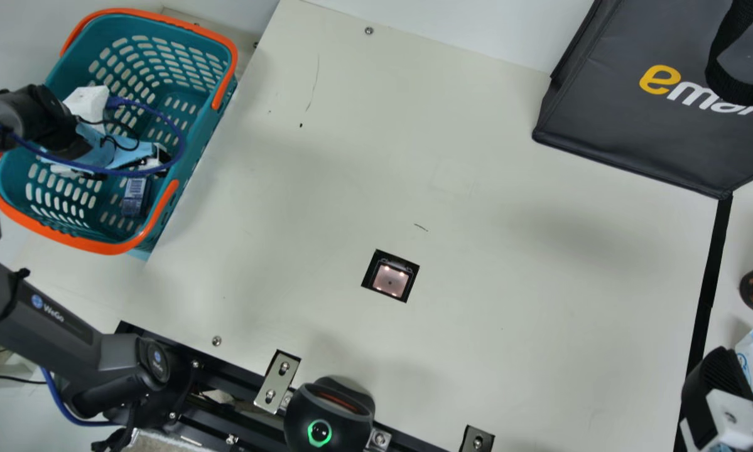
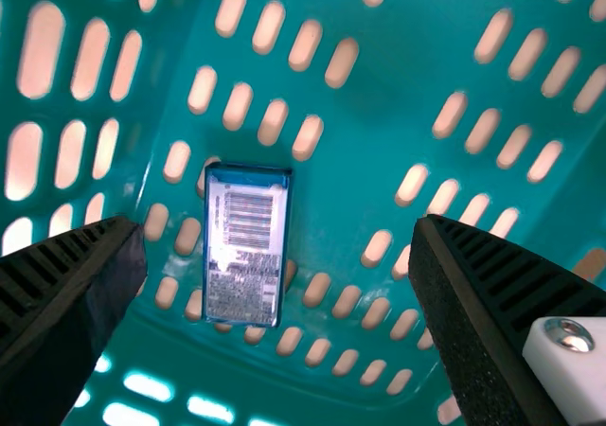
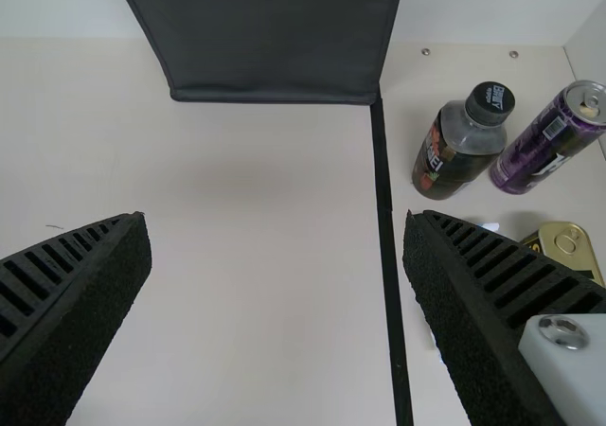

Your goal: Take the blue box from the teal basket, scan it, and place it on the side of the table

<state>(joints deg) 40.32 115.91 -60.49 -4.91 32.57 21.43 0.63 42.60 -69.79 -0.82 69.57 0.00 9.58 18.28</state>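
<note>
In the main view, the left gripper [image 1: 115, 158] is down inside the teal basket [image 1: 203, 135] at the far left, the blue box [image 1: 135, 196] lies toward the basket's near end, and the right gripper [image 1: 716, 380] is at the near right. The left wrist view shows the left gripper [image 2: 277, 225] with its fingers spread, above the box, which lies label up on the basket's slotted floor. In the right wrist view, the right gripper [image 3: 276, 220] is open and holds nothing, above the cream table [image 3: 246, 256] and its black strip [image 3: 384, 218].
</note>
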